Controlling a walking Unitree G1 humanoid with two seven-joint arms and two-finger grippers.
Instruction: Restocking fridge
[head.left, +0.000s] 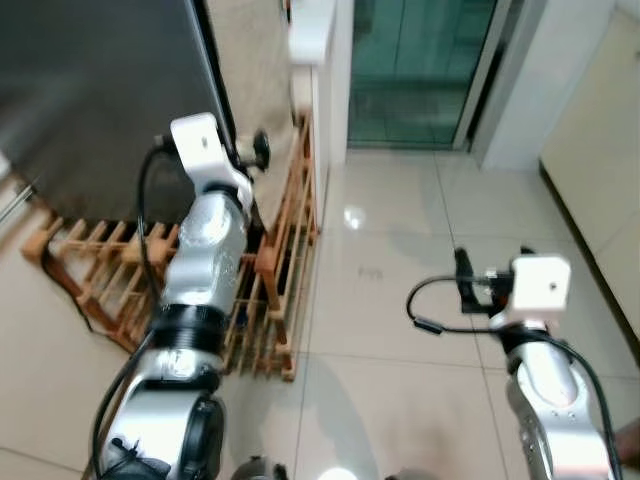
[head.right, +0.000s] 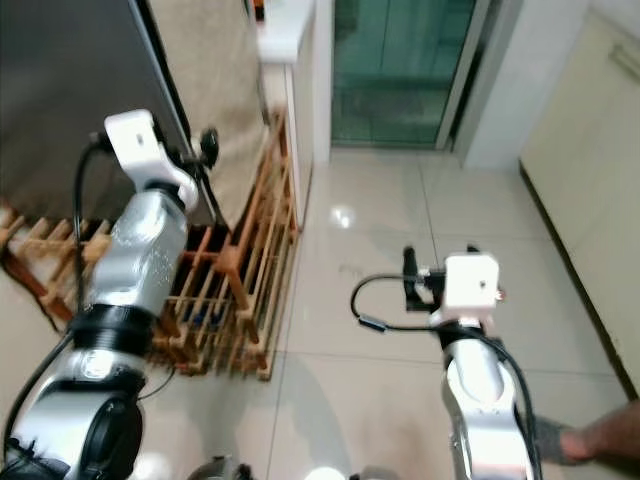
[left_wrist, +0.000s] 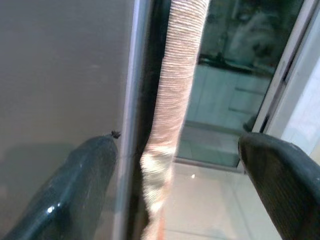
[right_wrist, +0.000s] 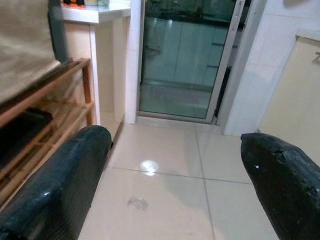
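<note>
Grey fridge door fills my left side — my left jaws spread wide at its edge; my right jaws gape over floor tiles.

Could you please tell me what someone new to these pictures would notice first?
Most striking is the tall dark grey fridge door at upper left, with the open left claw raised at its right edge, one finger on each side of the edge. Below stands a low slatted wooden rack on the glossy pale tiled floor. The open right claw hovers over bare tiles, facing a green-tinted glass sliding door.
</note>
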